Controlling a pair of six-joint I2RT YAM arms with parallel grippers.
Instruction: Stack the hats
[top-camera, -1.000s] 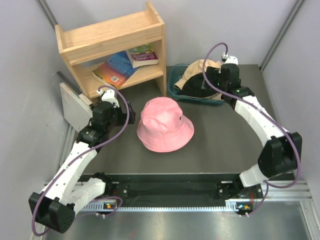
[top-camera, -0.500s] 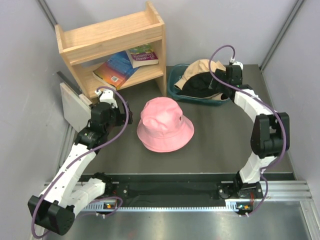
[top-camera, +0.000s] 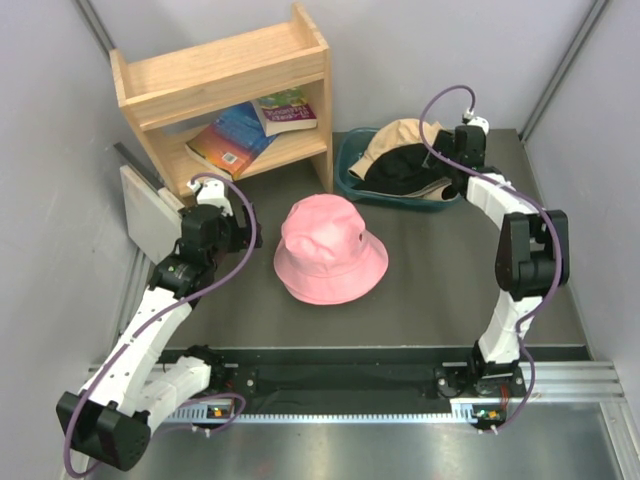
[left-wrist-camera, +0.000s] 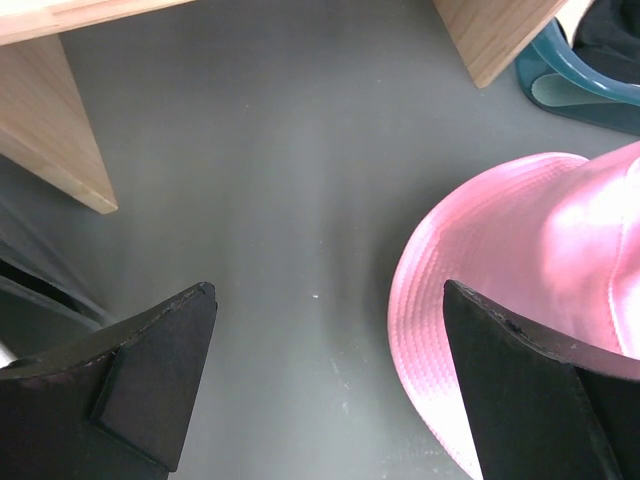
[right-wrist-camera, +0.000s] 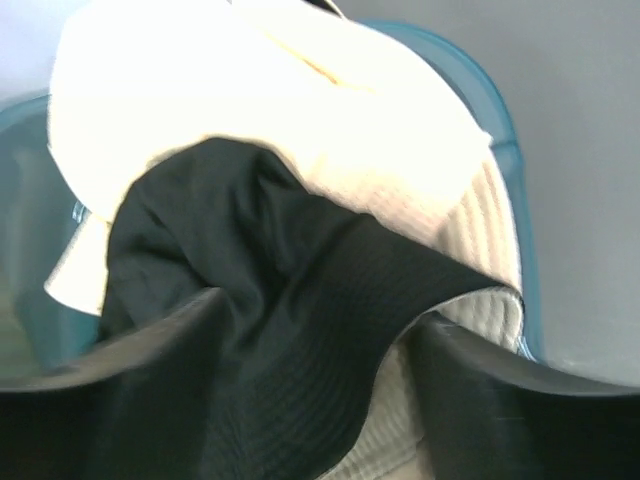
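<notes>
A pink hat (top-camera: 330, 250) rests brim-down in the middle of the table, and its brim (left-wrist-camera: 540, 260) fills the right of the left wrist view. My left gripper (top-camera: 248, 226) (left-wrist-camera: 330, 300) stands open just left of that brim, with only bare table between its fingers. A black hat (top-camera: 400, 172) (right-wrist-camera: 280, 300) lies crumpled on a tan hat (top-camera: 395, 140) (right-wrist-camera: 300, 120) inside the teal tub (top-camera: 345, 168) (right-wrist-camera: 505, 130). My right gripper (top-camera: 445, 168) (right-wrist-camera: 320, 310) is down in the tub from its right side, jaws apart, with a fold of the black hat between the fingers.
A wooden shelf (top-camera: 225, 70) stands at the back left with two books (top-camera: 240, 135) on its lower board; its legs (left-wrist-camera: 50, 120) are near the left gripper. A grey board (top-camera: 145, 205) leans at the left wall. Walls close in both sides.
The right arm folded its elbow up and swung its wrist to the tub's right rim, lowering onto the black hat with its jaws narrowing. The left arm and pink hat stayed put.
</notes>
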